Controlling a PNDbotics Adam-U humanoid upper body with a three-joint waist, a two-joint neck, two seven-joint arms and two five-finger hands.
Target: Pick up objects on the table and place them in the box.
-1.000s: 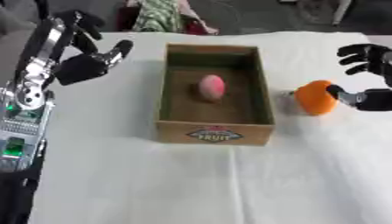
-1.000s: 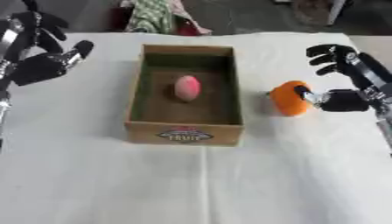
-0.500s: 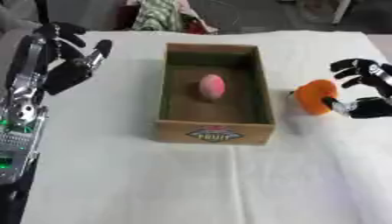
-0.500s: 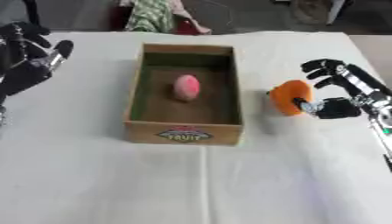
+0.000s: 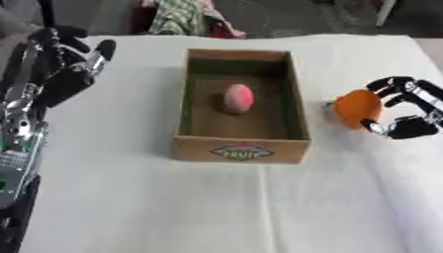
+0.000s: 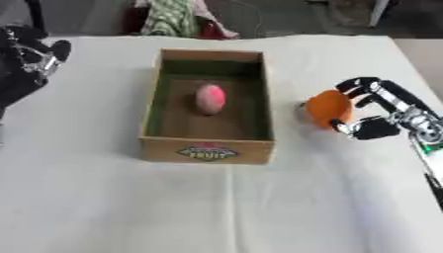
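Right hand (image 6: 385, 113) fingers curled round orange fruit (image 6: 327, 108) right of box (image 5: 242, 148); pink fruit (image 5: 238, 98) inside. Left hand (image 5: 69, 64) fingers relaxed, empty.

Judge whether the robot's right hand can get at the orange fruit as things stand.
Probably yes: the right hand is already at the orange fruit, fingers curving round its right side, with nothing between them; the box stands apart to the left.

Open cardboard box (image 5: 241, 149) with a fruit label on its near wall, upright at the centre of the frame, pink oval fruit (image 5: 238, 98) lying on its floor toward the far end, round orange fruit (image 6: 327, 108) outside it at mid right
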